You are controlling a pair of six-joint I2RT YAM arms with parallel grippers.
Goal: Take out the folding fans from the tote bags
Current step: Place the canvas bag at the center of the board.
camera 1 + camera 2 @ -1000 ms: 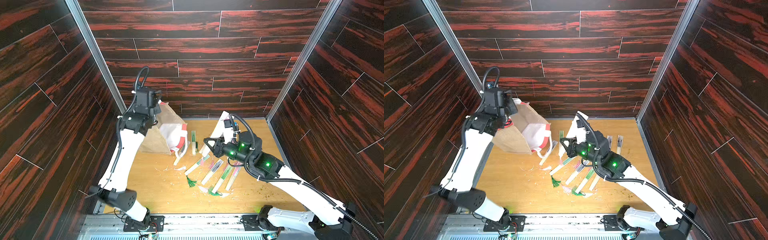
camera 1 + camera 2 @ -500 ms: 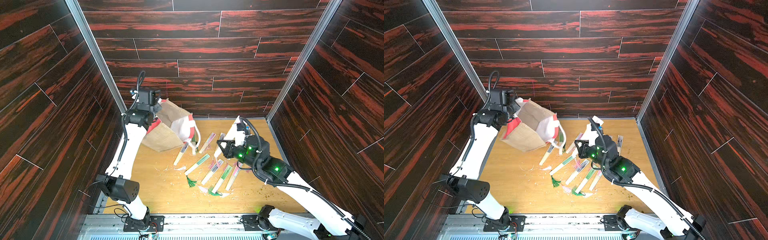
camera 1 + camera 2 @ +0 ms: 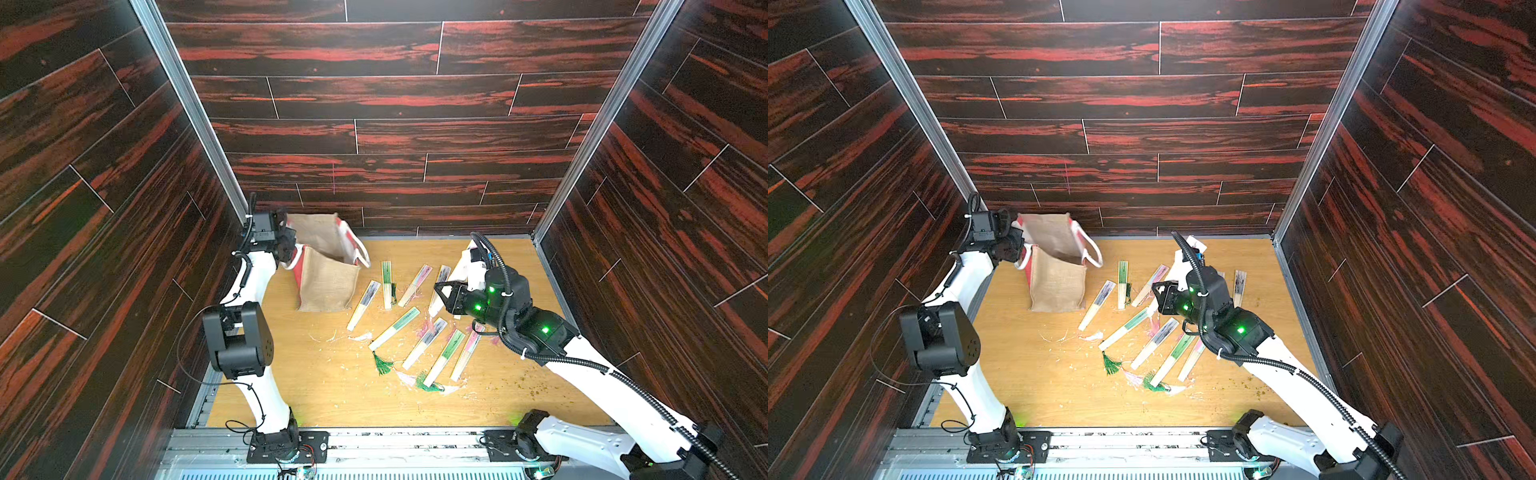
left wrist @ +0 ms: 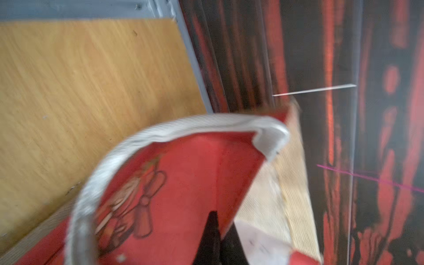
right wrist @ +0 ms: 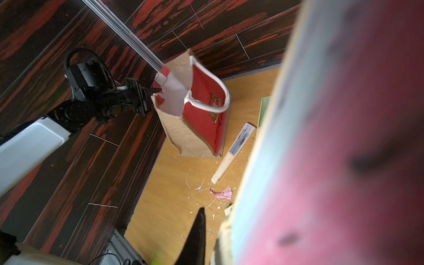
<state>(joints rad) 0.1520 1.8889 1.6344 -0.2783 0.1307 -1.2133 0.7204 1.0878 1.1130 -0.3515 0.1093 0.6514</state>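
The tote bag (image 3: pixel 328 282) (image 3: pixel 1059 286) (image 5: pixel 195 137) stands upright at the table's back left, mouth open and white lining showing. My left gripper (image 3: pixel 291 249) (image 3: pixel 1017 245) (image 4: pixel 221 229) is shut on the rim of its red side panel (image 4: pixel 195 172). Several closed folding fans lie to the right of the bag, among them a green one (image 3: pixel 386 284), a black-grey one (image 3: pixel 365 305) and a pink one (image 3: pixel 415 284). My right gripper (image 3: pixel 442 291) (image 3: pixel 1160 291) (image 5: pixel 214 218) hovers over them, shut on a pink and blue folding fan (image 5: pixel 332 137). The bag's inside is partly visible.
Loose green tassels (image 3: pixel 382 365) (image 3: pixel 428 384), a pink tassel (image 5: pixel 223 195) and pale splinters lie on the wooden table (image 3: pixel 332 395). Dark panelled walls close in the left, back and right. A metal rail (image 3: pixel 374 440) runs along the front edge.
The bag, held tipped with its mouth toward the fans, has been swung upright and now rests on the table. My right arm has drawn back to the right with its fan.
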